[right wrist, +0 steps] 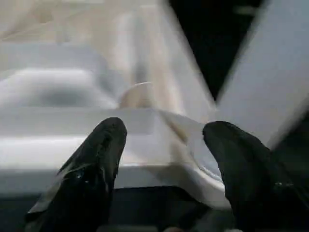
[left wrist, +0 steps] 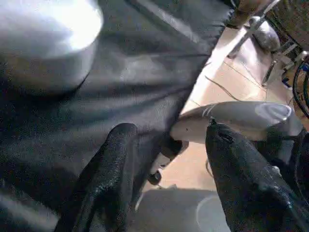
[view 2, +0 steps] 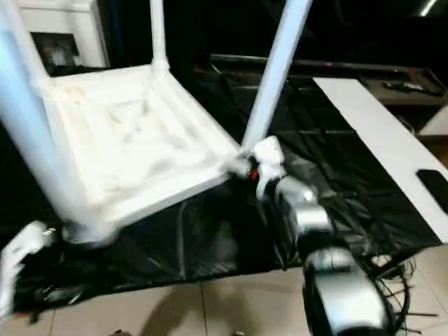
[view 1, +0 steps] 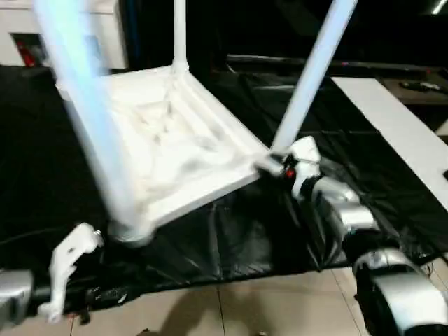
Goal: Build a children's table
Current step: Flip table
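Note:
The children's table lies upside down on the black-covered work table, its ribbed white underside (view 1: 168,154) facing up. Four white legs stand in its corner sockets: a near-left one (view 1: 84,105), a far-left one, a far one (view 1: 180,35) and a right one (view 1: 311,77). My right gripper (view 1: 274,168) is at the right corner, shut on the top's rim (right wrist: 154,125) just below that leg. My left gripper (left wrist: 169,140) hangs open over the work table's front edge, with nothing between its black fingers (left wrist: 111,169). It is just in front of the near-left socket (left wrist: 43,43).
The black cloth (view 1: 231,238) ends at the front edge, with tiled floor (view 1: 252,301) below. A long white panel (view 1: 399,133) lies on the cloth at the right. A white cabinet (view 1: 105,28) stands at the back left. Cables (view 2: 392,273) hang by my right arm.

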Controlling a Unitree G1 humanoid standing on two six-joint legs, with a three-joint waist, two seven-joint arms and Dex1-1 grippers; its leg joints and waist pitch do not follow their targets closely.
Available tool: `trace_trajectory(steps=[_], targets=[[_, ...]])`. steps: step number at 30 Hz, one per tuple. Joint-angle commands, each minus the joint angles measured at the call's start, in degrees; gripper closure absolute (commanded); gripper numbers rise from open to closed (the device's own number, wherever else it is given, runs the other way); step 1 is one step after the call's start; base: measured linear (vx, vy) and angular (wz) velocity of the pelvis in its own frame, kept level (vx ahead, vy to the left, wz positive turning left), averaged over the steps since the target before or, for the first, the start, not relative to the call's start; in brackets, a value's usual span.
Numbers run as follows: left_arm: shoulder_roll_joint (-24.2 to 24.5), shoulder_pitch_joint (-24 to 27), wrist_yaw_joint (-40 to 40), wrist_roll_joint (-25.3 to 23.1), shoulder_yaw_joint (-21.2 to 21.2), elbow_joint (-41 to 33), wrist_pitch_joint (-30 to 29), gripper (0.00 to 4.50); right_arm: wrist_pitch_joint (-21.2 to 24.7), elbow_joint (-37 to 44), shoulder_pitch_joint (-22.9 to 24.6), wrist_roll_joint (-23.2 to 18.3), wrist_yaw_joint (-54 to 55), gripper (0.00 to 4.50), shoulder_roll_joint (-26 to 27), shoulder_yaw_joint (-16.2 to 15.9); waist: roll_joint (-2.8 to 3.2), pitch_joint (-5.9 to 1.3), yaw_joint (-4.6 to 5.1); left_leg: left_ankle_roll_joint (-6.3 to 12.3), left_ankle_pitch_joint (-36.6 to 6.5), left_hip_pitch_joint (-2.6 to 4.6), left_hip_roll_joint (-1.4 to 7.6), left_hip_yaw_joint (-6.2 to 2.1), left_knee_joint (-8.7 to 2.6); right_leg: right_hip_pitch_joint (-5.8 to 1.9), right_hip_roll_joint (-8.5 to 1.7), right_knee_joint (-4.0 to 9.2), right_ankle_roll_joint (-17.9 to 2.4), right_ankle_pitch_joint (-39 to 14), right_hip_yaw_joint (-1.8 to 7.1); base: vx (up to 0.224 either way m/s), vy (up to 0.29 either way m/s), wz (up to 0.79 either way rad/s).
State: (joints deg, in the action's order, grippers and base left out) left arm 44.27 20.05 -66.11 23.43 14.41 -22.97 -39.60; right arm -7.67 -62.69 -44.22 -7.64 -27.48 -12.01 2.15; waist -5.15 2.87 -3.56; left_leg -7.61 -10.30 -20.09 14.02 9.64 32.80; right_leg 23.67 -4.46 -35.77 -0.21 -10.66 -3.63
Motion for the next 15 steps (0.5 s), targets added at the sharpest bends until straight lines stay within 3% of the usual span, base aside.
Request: trace_trajectory(steps=[1,2,3,5,6,8,11,12,13,15], targets=[[0.1,-0.4,-0.2,-0.1,1.9,-0.9,1.6,1.97,-1.4,-2.5,-0.9,0.5,4.0,1.37,-1.2,1.5,1.49,-2.96,0.38,-0.08,-14.3,0.30,-0.96,1.34,-3.52,-2.13,-1.26,3.59,-10.6,-10.1,2.11,0.000,0.000,0.00],[-0.1,-0.7,0.2,-0.4,2.4,-0.3,2.4,1.97,-1.7,-3.0,-1.1,0.8,4.7,1.37,-1.3,1.4,1.16,-2.94,0.32,0.05,-14.1,0.12,-1.05,1.36,-3.52,-2.30,-1.28,3.71,-10.3,-10.4,2.11,0.000,0.000,0.00],[-0.1,-0.7,0.2,-0.4,2.4,-0.3,2.4,1.97,-1.7,-3.0,-1.1,0.8,4.7,1.37,-1.3,1.4,1.28,-2.91,0.28,0.08,-14.2,0.11,-1.06,1.32,-3.51,-2.26,-1.32,3.71,-10.2,-10.7,2.14,0.000,0.000,0.00],[-3.5,-6.3,3.2,1.0,4.0,3.6,7.8,1.97,-2.5,-2.9,-0.8,1.2,2.9,1.37,-1.0,1.0,0.55,-2.89,0.42,0.30,-14.8,0.01,-1.12,1.43,-3.40,-2.29,-1.28,4.01,-9.6,-12.5,2.17,0.000,0.000,0.00],[-5.9,-9.7,4.4,2.8,4.6,5.3,10.0,1.97,-2.4,-2.0,-0.3,1.3,1.0,1.37,-0.6,0.6,0.84,-3.03,0.12,0.29,-14.5,0.28,-1.22,1.49,-3.28,-2.20,-1.33,3.97,-9.7,-11.8,2.28,0.000,0.000,0.00],[-9.8,-15.2,6.0,6.2,4.7,7.5,10.8,1.97,-2.2,-0.1,1.5,1.9,-1.3,1.37,-0.1,-0.6,0.88,-3.11,0.11,0.01,-13.3,-0.25,-1.14,1.28,-3.32,-2.62,-1.56,3.48,-10.4,-10.1,2.37,0.000,0.000,0.00],[-12.2,-18.8,6.7,7.8,3.6,9.0,10.2,1.80,-2.0,1.5,3.7,2.6,0.3,1.37,-0.2,-1.2,0.84,-3.24,0.35,-0.83,-13.3,-0.27,-1.13,1.19,-3.26,-2.77,-1.51,3.37,-9.7,-11.2,2.30,0.000,0.000,0.00],[-13.3,-20.3,7.0,8.0,3.1,9.8,10.3,1.64,-2.3,1.8,4.7,2.7,1.6,1.37,-0.2,-1.1,0.74,-3.35,0.21,-0.91,-12.5,0.06,-1.15,1.37,-3.09,-2.62,-1.41,3.49,-9.5,-10.1,2.39,0.000,0.000,0.00],[-13.8,-21.0,7.0,8.2,2.7,10.2,10.1,1.64,-2.4,2.1,5.3,2.8,2.5,1.37,-0.1,-1.0,1.09,-3.46,0.17,-0.99,-12.1,0.19,-1.18,1.36,-3.02,-2.57,-1.42,3.27,-9.9,-8.8,2.43,0.000,0.000,0.00],[-14.2,-21.9,7.1,7.5,2.1,11.0,10.7,1.36,-2.2,2.6,6.1,3.0,3.4,1.37,-0.1,-1.0,0.75,-3.62,0.25,-0.43,-11.0,-0.07,-1.28,1.41,-2.91,-2.78,-1.21,2.98,-10.7,-5.8,2.33,0.000,0.000,0.00]])
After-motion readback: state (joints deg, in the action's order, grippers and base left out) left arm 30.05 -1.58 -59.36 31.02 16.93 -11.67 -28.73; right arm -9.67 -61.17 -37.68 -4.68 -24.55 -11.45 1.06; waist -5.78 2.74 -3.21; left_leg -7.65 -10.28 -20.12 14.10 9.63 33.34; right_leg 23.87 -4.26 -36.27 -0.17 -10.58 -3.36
